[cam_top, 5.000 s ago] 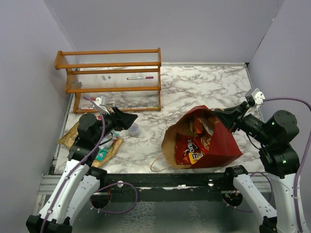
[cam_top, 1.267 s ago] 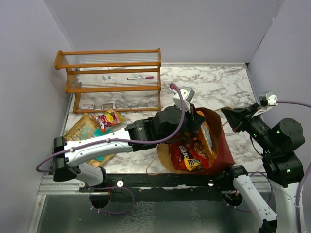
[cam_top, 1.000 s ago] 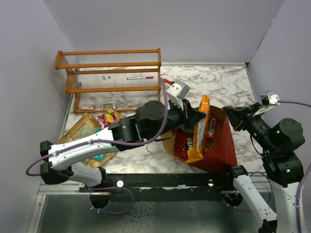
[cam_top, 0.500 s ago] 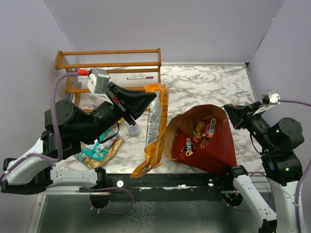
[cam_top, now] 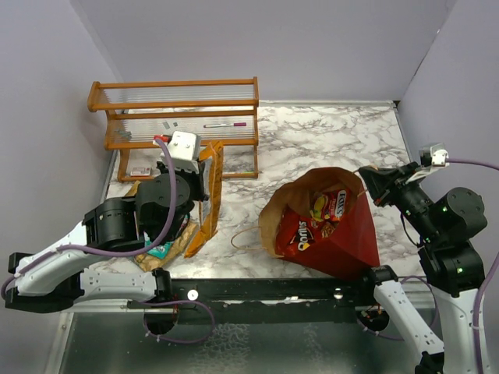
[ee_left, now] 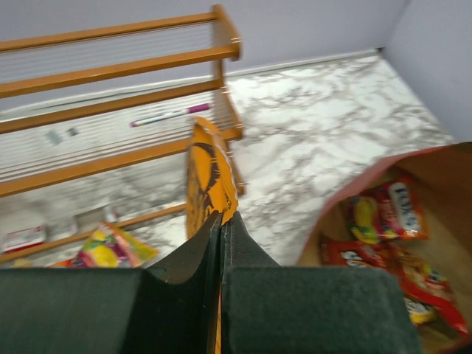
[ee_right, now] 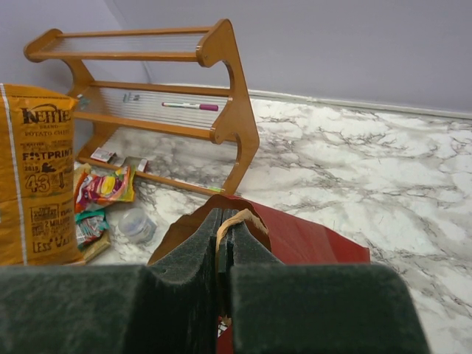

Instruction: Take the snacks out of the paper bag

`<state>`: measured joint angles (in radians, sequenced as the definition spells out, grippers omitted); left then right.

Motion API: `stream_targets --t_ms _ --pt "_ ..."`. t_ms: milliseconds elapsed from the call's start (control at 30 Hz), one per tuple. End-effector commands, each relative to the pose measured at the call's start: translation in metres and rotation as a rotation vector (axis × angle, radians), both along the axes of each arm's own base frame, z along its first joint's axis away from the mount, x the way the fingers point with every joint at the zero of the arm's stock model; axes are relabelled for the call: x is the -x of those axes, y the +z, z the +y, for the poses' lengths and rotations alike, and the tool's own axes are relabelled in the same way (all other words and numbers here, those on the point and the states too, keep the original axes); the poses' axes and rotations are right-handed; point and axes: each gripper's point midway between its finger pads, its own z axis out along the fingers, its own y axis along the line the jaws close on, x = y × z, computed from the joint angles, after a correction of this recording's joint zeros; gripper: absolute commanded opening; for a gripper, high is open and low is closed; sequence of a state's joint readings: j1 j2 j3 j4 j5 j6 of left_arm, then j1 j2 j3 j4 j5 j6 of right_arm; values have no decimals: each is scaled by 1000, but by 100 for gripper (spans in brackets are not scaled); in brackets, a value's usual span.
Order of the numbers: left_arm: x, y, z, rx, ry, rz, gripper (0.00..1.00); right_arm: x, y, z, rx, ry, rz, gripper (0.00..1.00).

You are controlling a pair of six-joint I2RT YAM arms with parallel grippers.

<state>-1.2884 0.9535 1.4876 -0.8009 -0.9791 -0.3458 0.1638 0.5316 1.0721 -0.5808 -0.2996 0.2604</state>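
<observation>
Overhead, your left hand (cam_top: 204,175) is clamped on the top edge of an orange packet (cam_top: 209,202) at 9 o'clock on the bench (cam_top: 312,140). The packet's long axis runs from 12 down toward 7. Only the right wrist view shows its printed face. Your right hand (cam_top: 373,185) pinches the paper bag (cam_top: 355,234) by a handle at 3 o'clock. The bag's mouth faces 9, with red packets (cam_top: 300,234) inside.

Robot test booth.
Plain lilac walls (cam_top: 47,86) box in my marble table (cam_top: 327,136), with a metal rail (cam_top: 265,289) along its near edge.
</observation>
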Motion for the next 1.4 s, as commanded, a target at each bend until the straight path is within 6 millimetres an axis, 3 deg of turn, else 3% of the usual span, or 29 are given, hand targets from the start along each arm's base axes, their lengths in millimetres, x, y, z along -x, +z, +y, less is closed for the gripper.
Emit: stream_targets --t_ms 0,100,233,433,600,700,900,1067,1200,1367 --pt "-6 12 51 -22 193 -81 0 -4 15 -4 0 -25 -59 2" --pt "-9 14 53 -50 217 -102 0 -4 17 -4 3 -25 -60 2" --pt "-17 2 37 -170 219 -106 0 -4 17 -4 2 -26 -63 2" --pt "-50 -3 32 -227 240 -90 0 -2 16 -4 -2 -22 -60 2" --pt "-91 -19 58 -304 345 14 0 -2 17 -4 2 -23 -56 2" --pt "-97 -21 85 -268 455 31 0 -1 15 -5 7 -28 -60 2" --pt "-86 -20 141 -243 681 16 0 -3 10 -3 6 -20 -44 2" --pt "-55 -3 195 -249 900 -48 0 -2 14 -3 4 -18 -57 2" --pt "-25 -12 226 -334 1041 -72 0 -2 16 -2 9 -13 -64 2" --pt "-19 -46 231 -396 1049 -45 0 -3 13 -2 13 -12 -61 2"
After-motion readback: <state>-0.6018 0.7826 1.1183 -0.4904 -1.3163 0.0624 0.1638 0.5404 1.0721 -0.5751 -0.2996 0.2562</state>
